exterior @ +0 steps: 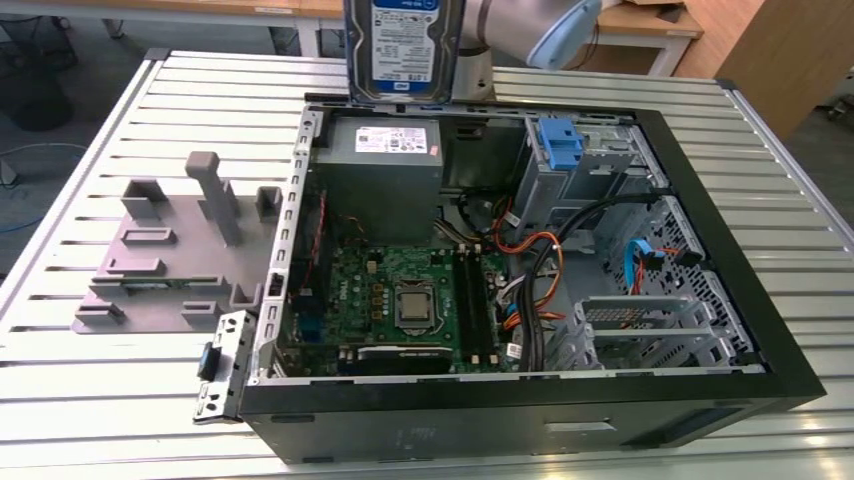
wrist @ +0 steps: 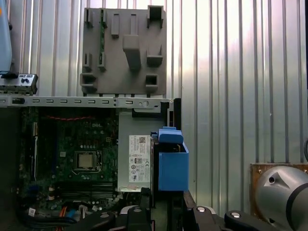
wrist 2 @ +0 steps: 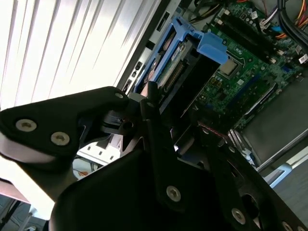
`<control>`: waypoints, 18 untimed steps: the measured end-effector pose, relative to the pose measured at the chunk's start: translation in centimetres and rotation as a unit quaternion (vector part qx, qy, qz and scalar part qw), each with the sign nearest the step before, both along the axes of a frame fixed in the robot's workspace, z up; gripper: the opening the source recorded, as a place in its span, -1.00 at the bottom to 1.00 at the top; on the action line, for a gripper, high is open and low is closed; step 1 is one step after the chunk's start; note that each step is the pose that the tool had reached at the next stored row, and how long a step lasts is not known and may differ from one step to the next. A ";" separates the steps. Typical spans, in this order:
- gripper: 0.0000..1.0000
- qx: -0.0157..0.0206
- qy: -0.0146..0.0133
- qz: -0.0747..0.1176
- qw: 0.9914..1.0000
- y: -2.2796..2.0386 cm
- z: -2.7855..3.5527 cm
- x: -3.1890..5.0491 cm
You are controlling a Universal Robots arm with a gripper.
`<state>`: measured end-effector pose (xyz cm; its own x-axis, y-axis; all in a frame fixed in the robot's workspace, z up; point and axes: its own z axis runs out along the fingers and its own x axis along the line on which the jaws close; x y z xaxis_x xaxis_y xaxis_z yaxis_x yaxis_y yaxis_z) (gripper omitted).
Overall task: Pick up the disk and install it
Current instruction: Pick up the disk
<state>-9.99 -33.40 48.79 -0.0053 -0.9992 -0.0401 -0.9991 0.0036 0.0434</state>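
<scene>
An end effector (wrist: 166, 198) pinches the disk (exterior: 404, 45) upright, held high above the back rim of the open computer case (exterior: 467, 425). If it goes in misaligned, the disk could catch that rim or the cables (exterior: 534, 270) inside the case, or slip loose.

Slatted metal table (exterior: 107, 400) carries open computer case (exterior: 534, 430), grey fixture (exterior: 147, 270).
</scene>
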 end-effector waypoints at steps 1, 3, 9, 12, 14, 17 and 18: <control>-0.30 0.000 0.000 0.000 1.000 0.00 -0.01 0.27; -0.30 0.000 0.000 0.000 1.000 0.00 -0.02 0.83; -0.30 0.000 0.000 0.000 1.000 0.00 -0.08 3.15; -0.30 0.000 0.000 0.000 1.000 0.00 -0.10 4.21; -0.30 0.000 0.000 0.000 1.000 0.00 -0.12 4.84; -0.30 0.000 0.000 0.000 1.000 0.00 -0.13 5.56; -0.30 0.000 0.000 0.000 1.000 -0.01 -0.13 5.74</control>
